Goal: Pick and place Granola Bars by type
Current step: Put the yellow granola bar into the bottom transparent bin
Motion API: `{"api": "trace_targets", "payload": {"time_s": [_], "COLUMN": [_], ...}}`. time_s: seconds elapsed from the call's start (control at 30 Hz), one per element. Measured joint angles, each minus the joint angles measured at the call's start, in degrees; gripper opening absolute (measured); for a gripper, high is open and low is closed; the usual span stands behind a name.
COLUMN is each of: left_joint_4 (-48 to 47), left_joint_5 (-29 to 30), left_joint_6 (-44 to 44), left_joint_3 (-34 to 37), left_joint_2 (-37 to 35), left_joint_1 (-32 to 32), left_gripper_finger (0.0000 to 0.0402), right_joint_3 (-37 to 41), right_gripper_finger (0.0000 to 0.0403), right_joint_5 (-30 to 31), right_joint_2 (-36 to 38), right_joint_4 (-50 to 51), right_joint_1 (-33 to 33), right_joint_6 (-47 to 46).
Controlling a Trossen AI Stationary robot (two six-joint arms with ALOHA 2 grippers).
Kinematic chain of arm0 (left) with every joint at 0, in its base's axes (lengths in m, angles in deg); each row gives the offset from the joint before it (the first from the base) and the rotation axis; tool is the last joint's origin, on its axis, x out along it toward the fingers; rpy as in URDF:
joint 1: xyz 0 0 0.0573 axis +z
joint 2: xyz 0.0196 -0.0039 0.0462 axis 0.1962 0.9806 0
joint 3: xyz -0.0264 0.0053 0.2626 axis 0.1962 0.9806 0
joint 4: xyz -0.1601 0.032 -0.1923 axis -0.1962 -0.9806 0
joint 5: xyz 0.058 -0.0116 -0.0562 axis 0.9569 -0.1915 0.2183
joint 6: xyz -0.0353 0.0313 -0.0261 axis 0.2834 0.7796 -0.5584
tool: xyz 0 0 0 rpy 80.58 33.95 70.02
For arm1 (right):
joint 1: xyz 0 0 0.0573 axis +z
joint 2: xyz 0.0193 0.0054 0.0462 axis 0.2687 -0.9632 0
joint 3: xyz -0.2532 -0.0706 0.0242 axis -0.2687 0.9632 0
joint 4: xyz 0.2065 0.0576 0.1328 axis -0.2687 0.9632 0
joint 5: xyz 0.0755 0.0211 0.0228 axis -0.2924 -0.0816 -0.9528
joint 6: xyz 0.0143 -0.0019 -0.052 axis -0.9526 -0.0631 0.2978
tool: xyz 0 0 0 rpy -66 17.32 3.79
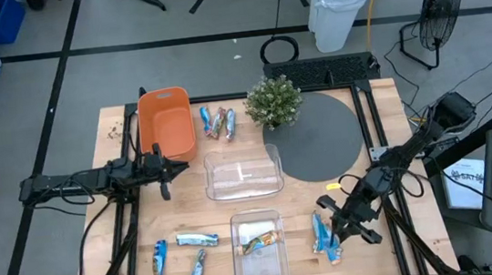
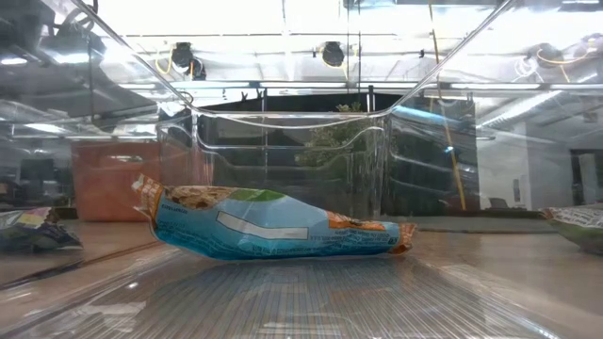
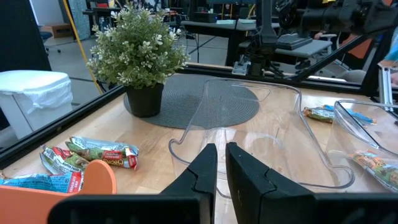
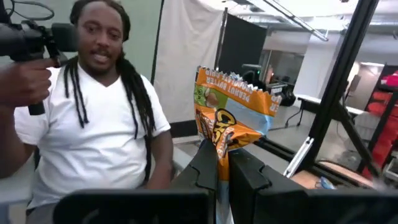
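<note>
Currently listed: right gripper (image 4: 222,163), near the table's front right, clamped on 1 orange-and-blue granola bar (image 4: 233,118), lifted. Left gripper (image 3: 221,163), fingers together, holding nothing, between the orange bin (image 1: 166,123) and the clear bin (image 1: 243,173). 1 bar (image 2: 273,224) lies in the front clear bin (image 1: 259,262). 3 blue bars (image 1: 180,254) lie front left; 3 more (image 1: 217,122) beside the orange bin. A person (image 4: 93,118) shows behind.

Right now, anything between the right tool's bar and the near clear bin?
Nothing visible. The right tool is shut on a bar, lifted beside the clear bin; only bare table lies between them.
</note>
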Motion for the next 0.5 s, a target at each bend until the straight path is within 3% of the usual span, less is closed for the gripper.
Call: {"api": "trace_targets", "payload": {"time_s": [0.13, 0.4, 0.5], "left_joint_4": [0.00, 0.00, 0.00], "left_joint_5": [0.00, 0.00, 0.00], "left_joint_6": [0.00, 0.01, -0.01], "left_joint_3": [0.00, 0.00, 0.00], "left_joint_2": [0.01, 0.01, 0.01], "left_joint_1": [0.00, -0.01, 0.00], "left_gripper_finger": [0.0037, 0.0037, 0.0037], "right_joint_3": [-3.95, -14.85, -19.84], "right_gripper_finger": [0.0008, 0.0008, 0.0008], "right_joint_5": [4.14, 29.69, 31.23], "right_joint_2": [-3.72, -14.00, -17.28], "right_joint_4": [-1.02, 5.74, 10.95], "right_joint_1": [0.02, -0.04, -0.04], "right_joint_6": [-0.57, -2.64, -2.48]}}
